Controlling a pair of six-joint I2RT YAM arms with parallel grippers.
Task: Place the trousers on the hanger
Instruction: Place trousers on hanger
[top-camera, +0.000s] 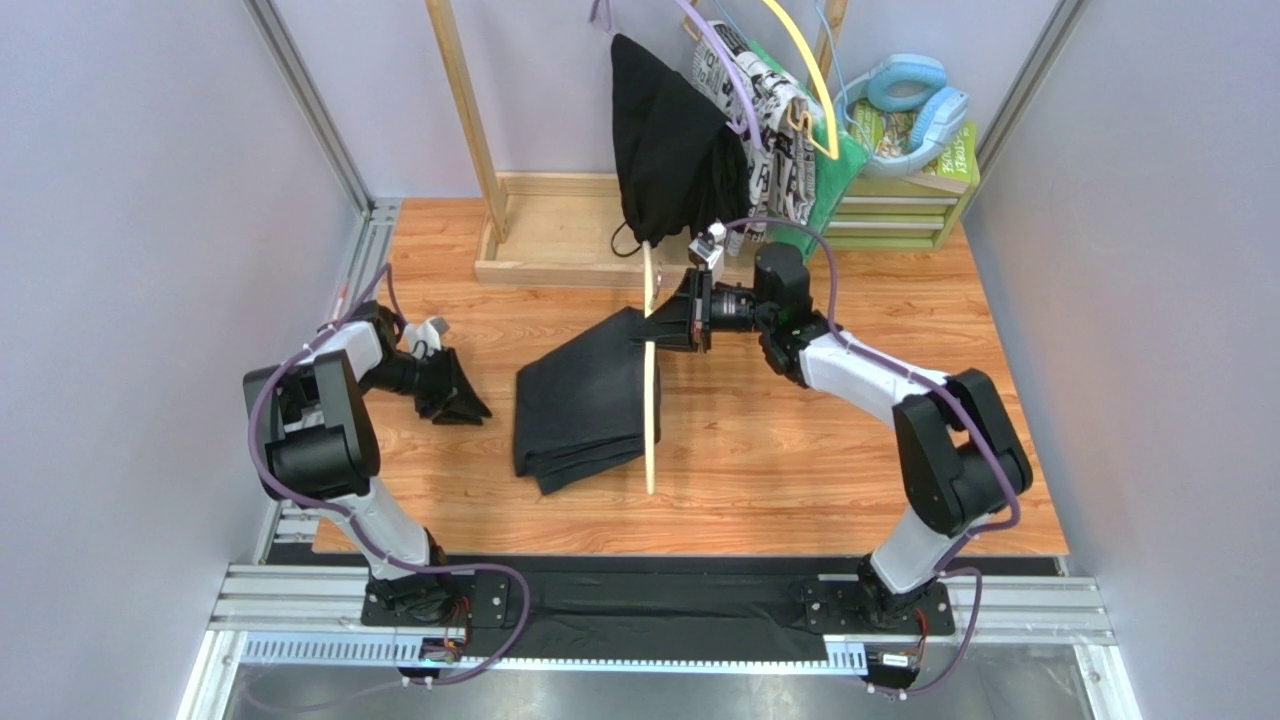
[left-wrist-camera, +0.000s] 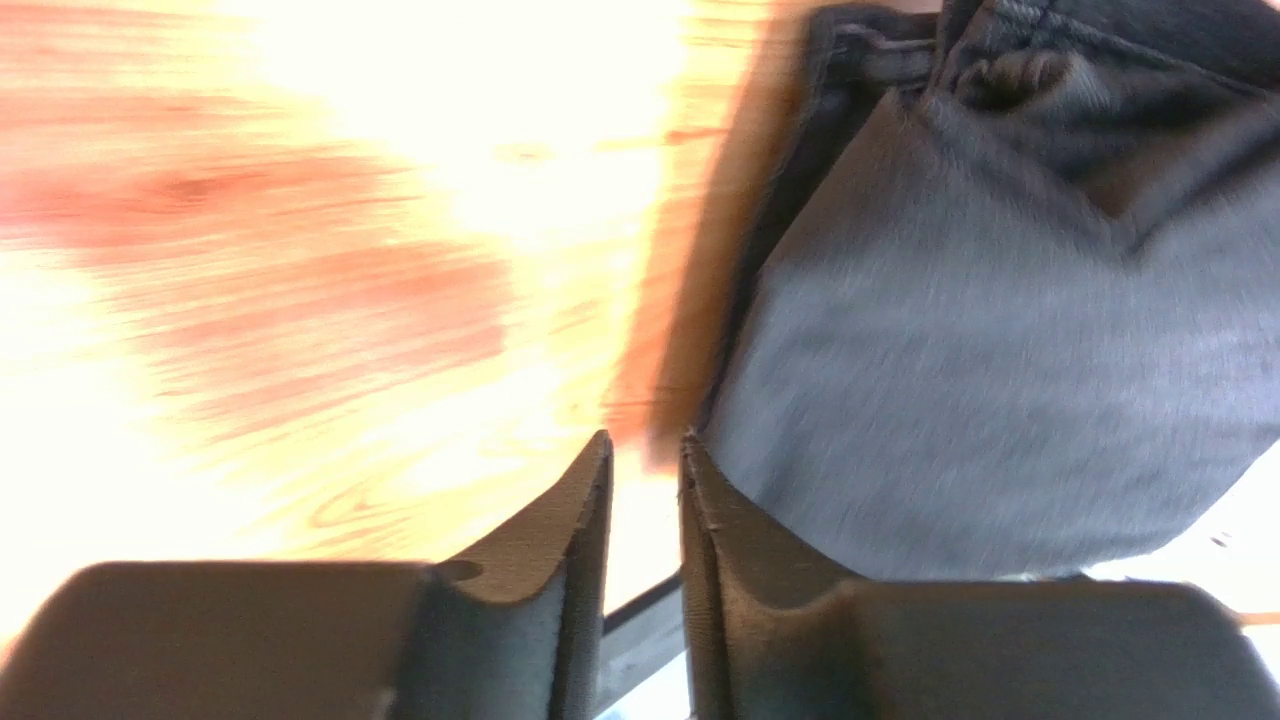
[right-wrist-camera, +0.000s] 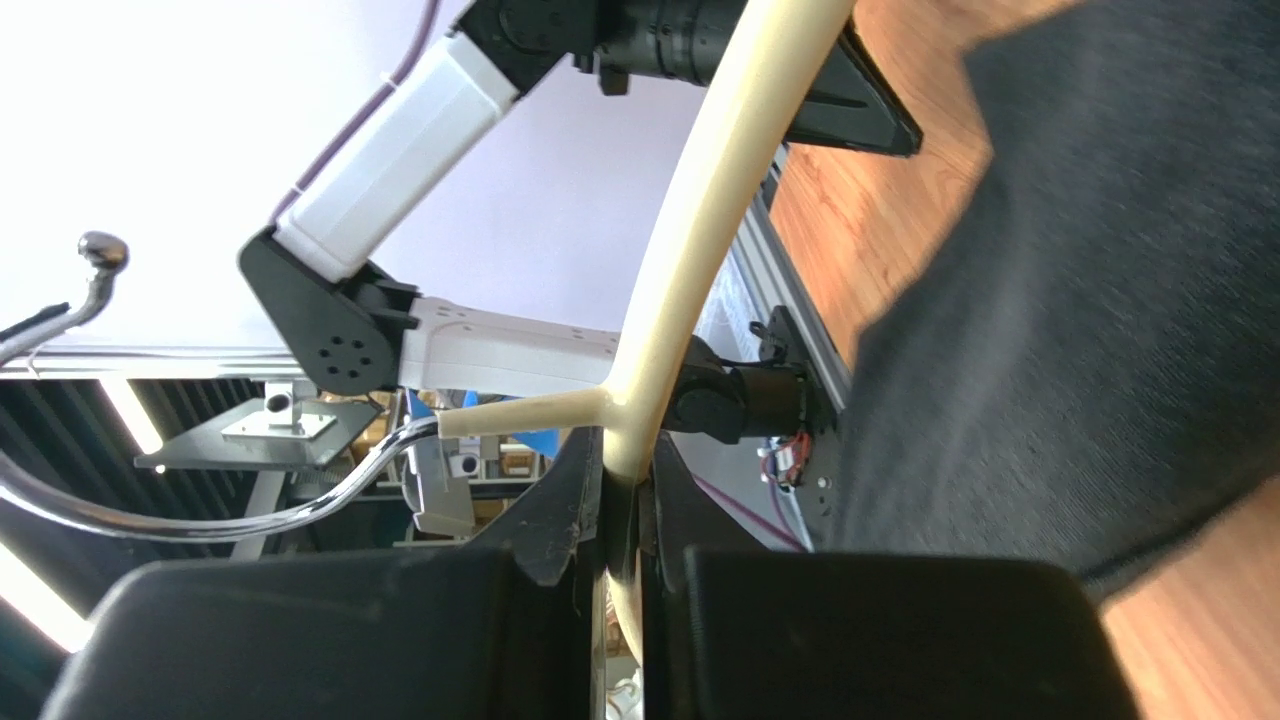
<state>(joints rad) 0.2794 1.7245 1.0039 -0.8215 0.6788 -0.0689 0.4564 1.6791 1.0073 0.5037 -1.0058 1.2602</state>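
1 wood table (top-camera: 869, 483) has 1 pr trousers (top-camera: 579, 405), folded, at centre, legs stacked so can't be told apart. 1 cream hanger (top-camera: 651, 420) is at their right edge, edge-on from top so its triangle isn't readable; contact w/ cloth unclear. 2 pincers: right pincer (top-camera: 672, 323) clamped on hanger, holding it upright; left pincer (top-camera: 458, 402) left of trousers, apart from them, jaws slightly parted w/ nothing btwn, its wrist view blurred & washed out.
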